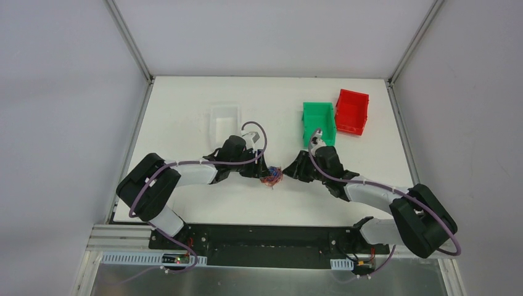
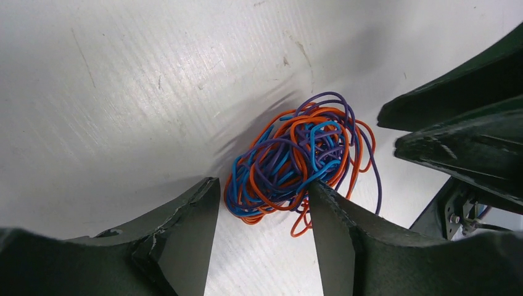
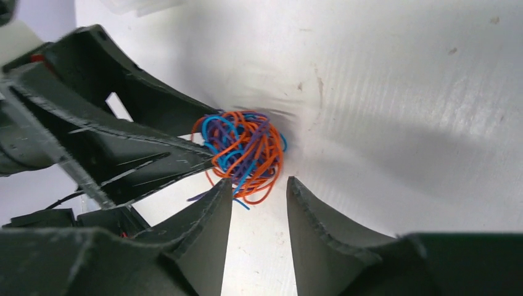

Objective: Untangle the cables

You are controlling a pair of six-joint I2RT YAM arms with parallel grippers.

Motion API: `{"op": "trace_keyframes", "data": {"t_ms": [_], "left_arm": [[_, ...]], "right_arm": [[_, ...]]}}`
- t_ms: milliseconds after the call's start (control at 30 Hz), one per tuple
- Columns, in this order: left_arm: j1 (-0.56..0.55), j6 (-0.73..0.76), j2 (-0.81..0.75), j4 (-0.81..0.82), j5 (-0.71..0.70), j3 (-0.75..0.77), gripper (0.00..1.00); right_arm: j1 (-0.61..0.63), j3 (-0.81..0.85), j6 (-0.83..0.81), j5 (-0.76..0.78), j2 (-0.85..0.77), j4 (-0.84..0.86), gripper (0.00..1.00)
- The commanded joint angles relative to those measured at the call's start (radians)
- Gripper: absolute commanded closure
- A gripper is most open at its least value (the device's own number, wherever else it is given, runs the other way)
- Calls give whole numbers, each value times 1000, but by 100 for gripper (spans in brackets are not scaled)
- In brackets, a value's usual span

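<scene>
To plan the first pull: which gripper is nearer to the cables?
Left, slightly. The left gripper, open, partly straddles the cables; the right gripper, open, reaches only their outer loops.

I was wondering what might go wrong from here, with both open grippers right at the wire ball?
1. The cables form one tight ball; if the left gripper pinches the whole clump, pulling may tighten the knots.
2. The right gripper sits very near the left one's fingers, so they could collide.
</scene>
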Motion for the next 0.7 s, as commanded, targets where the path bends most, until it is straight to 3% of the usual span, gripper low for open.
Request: {"op": "trace_keyframes", "data": {"t_ms": [0,367,500,567,667], "left_arm": [[-13,-29,-53,86,-46,-32,42],[-17,-22,-18,85,-34,-14,46],[-17,-17,24,45,-18,29,75],[-16,-18,31,29,-25,38,100],[-15,-21,18,23,-43,29,100]], "right_arm": [[17,50,-12,3,58,-11,60],[52,91,-12,4,141,13,63],[54,97,-10,4,148,10,86],[54,95,-7,23,132,-8,95],[54,69,3,73,80,-26,100]]}}
